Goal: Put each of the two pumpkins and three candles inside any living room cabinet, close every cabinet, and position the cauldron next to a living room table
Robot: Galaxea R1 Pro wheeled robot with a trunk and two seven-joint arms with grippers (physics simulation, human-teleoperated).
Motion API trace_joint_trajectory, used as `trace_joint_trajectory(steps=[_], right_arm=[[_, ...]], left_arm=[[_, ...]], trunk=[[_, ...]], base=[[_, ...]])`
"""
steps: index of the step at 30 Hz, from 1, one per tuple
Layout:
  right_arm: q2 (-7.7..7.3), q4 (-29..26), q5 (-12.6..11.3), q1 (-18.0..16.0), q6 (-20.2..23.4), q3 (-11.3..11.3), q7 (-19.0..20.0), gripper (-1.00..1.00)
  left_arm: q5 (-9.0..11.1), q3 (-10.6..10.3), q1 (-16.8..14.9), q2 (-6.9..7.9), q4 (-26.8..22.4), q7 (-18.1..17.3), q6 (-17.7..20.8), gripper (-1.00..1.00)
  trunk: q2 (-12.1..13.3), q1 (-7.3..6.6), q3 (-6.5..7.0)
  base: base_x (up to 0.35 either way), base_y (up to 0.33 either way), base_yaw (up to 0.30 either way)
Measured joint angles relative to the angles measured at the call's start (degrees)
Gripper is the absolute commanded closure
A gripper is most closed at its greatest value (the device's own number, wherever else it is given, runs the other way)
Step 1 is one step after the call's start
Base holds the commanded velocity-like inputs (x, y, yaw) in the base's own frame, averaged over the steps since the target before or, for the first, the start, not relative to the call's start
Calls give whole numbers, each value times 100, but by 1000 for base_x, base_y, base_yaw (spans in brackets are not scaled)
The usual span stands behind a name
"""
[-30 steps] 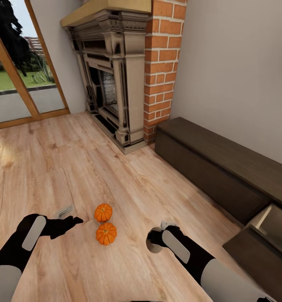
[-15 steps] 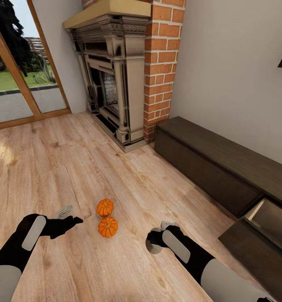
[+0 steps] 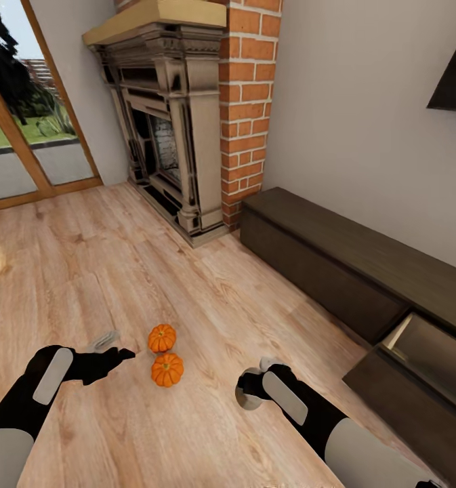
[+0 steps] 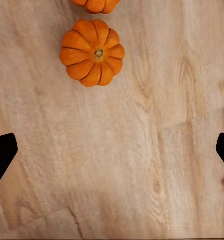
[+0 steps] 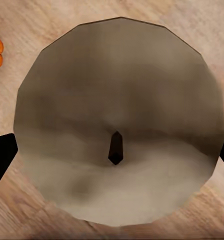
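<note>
Two orange pumpkins lie on the wood floor one behind the other, the far pumpkin (image 3: pixel 162 337) and the near pumpkin (image 3: pixel 167 369). My left gripper (image 3: pixel 112 347) hangs open just left of them; in the left wrist view one pumpkin (image 4: pixel 92 52) lies ahead of the fingers (image 4: pixel 2 155) and the other pumpkin (image 4: pixel 95 4) sits at the frame edge. My right gripper (image 3: pixel 255 384) is shut on a pale round candle (image 3: pixel 248 398), whose top and dark wick (image 5: pixel 115 147) sit between its jaws. The dark-brown cabinet (image 3: pixel 322 257) runs along the right wall, its nearer drawer (image 3: pixel 431 352) pulled open.
A stone fireplace (image 3: pixel 167 135) with a brick column (image 3: pixel 244 102) stands at the back. Glass doors (image 3: pixel 24 135) with a wood frame are at the left. A dark screen (image 3: pixel 454 74) hangs on the wall above the cabinet. Wood floor (image 3: pixel 85 257) stretches between.
The whole picture has slid left, so the camera has turned right; more of the open drawer and the wall screen shows. Both arms hold the same pose and the pumpkins lie as before.
</note>
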Motion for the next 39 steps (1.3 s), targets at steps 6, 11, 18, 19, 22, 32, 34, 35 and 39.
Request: trace_joint_trajectory(steps=[6, 11, 18, 19, 22, 32, 34, 35, 39], right_arm=[[10, 1, 3, -1, -1, 7, 0, 100], [5, 0, 4, 0, 0, 6, -1, 100], [0, -1, -1, 0, 0, 6, 8, 100], [0, 0, 1, 1, 3, 3, 7, 100], [-1, 3, 0, 1, 3, -2, 8, 100], [-1, 9, -1, 1, 4, -3, 8, 100], [-1, 4, -1, 1, 4, 0, 6, 100], [4, 2, -3, 1, 3, 3, 3, 100], [16, 3, 54, 1, 13, 8, -38, 100]], left_arm=[[30, -8, 1, 3, -1, 0, 0, -100], [29, -17, 0, 2, 1, 0, 0, -100], [28, -19, 0, 2, 1, 0, 0, -100], [28, -17, 0, 2, 4, 0, 0, -100], [28, -13, 0, 2, 8, 0, 0, -100], [35, -12, 0, 2, 10, 0, 0, -100], [35, -16, 0, 2, 10, 0, 0, -100], [35, -19, 0, 2, 10, 0, 0, -100], [27, -16, 1, 2, 21, 2, -4, -100]], trunk=[[241, -129, 100], [441, -238, 190], [722, -394, 315], [724, -395, 316], [724, -396, 316], [724, -396, 316], [724, -396, 316], [724, -396, 316], [724, -396, 316]], base=[[-120, 0, -71], [-316, 0, -201], [-250, 0, -268], [-58, 0, -284], [-25, 0, -286], [-3, 0, -286], [0, 0, -286], [0, 0, -287], [0, 0, -205]])
